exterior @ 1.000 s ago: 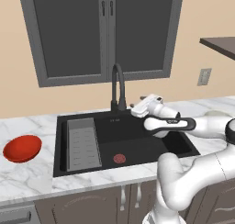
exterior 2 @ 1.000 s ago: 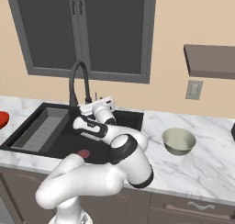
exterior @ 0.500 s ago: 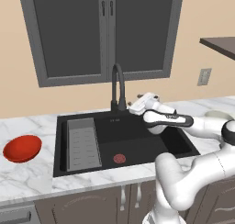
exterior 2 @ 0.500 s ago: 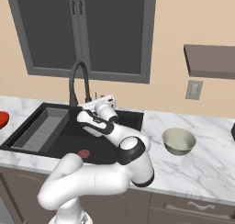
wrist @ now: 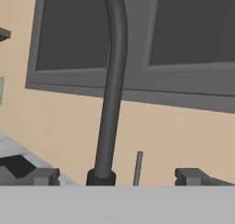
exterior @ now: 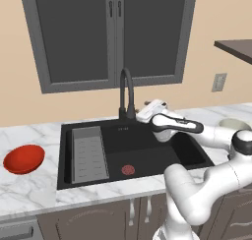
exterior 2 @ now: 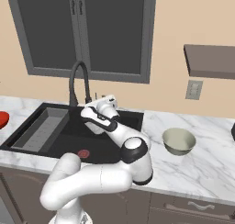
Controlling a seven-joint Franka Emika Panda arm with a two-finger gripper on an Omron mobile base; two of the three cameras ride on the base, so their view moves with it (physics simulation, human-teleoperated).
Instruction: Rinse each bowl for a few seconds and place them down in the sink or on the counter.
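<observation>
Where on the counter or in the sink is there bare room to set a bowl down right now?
Bare marble lies between the red bowl and the sink, and along the counter right of the grey bowl. The basin floor around the drain is bare. Crowded: the tap base, where the open claw hovers.

No legible text, label, brand, number or sign found on any surface inspected; the small pale marks on the sink (exterior: 69,160) rim in front of the tap (exterior: 126,94) are too small to read; the wall plate (exterior 2: 194,89) near the right-hand edge of the bench (exterior 2: 206,159) is blank; bowls, cabinet doors and window frame carry no markings.
</observation>
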